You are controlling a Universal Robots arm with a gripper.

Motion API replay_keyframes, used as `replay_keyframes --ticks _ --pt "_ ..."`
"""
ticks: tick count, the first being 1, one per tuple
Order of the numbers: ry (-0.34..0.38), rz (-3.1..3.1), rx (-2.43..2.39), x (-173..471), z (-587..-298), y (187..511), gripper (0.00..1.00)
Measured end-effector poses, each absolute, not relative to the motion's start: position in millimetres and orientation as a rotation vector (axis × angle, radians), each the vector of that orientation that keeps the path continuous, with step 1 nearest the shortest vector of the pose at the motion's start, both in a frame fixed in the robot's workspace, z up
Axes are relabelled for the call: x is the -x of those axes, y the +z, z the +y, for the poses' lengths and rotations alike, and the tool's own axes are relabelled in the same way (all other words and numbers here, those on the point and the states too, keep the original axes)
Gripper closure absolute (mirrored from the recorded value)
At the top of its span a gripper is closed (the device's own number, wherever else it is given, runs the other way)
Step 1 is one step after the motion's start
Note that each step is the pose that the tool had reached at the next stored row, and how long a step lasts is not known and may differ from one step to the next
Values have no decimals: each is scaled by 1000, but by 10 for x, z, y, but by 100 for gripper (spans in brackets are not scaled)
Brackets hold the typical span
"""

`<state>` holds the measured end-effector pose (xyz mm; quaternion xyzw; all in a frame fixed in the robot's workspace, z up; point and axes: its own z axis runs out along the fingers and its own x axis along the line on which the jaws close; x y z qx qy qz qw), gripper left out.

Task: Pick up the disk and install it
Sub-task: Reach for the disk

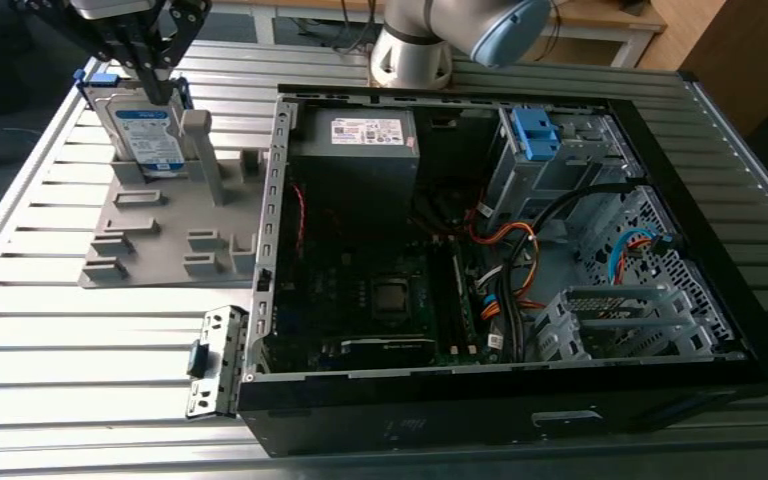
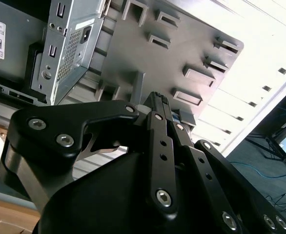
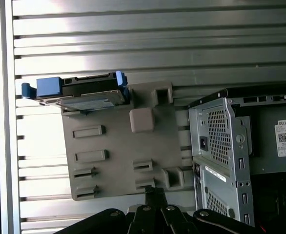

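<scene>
The disk (image 1: pixel 144 130) is being held upright in a slot of the grey fixture plate (image 1: pixel 157 235). In the exterior view that plate is lying on the bench (image 1: pixel 37 340) at about nine o'clock from the open computer case (image 1: pixel 704 330). The gripper (image 1: pixel 159 93) is being shown over the disk's upper edge, toward eleven o'clock of that view. Its jaws are appearing drawn together with nothing between them. In the first wrist view the disk is being seen apart from them, so no grasp is being judged to exist yet.

Several faults are being judged possible. If the jaws are brought down drawn together as they are, the disk's top edge could be struck rather than straddled. If the disk is gripped off-centre, it could be tilted and jammed in its slot, or caught against the grey post (image 1: pixel 197 150) just beside it at three o'clock. The blue rail frame (image 3: pixel 48 87) is projecting past the disk's end and could be snagged. Inside the case, orange and blue cables (image 1: pixel 518 260) are lying near the bays, close to a bare blue bracket (image 1: pixel 534 135), and could be fouled during insertion.

A white-and-blue label (image 1: pixel 148 135) is being carried on the disk's face, its print too small to make out. A white sticker (image 1: pixel 368 130) with dark print and a square code is being carried on the grey metal box (image 1: pixel 355 158) at ten o'clock inside the case.
</scene>
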<state>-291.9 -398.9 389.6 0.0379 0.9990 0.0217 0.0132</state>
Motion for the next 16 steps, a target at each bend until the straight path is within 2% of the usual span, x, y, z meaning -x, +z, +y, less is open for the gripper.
replay_keyframes --ticks 16 --pt "68 3112 -118 3050 -3989 3887 89"
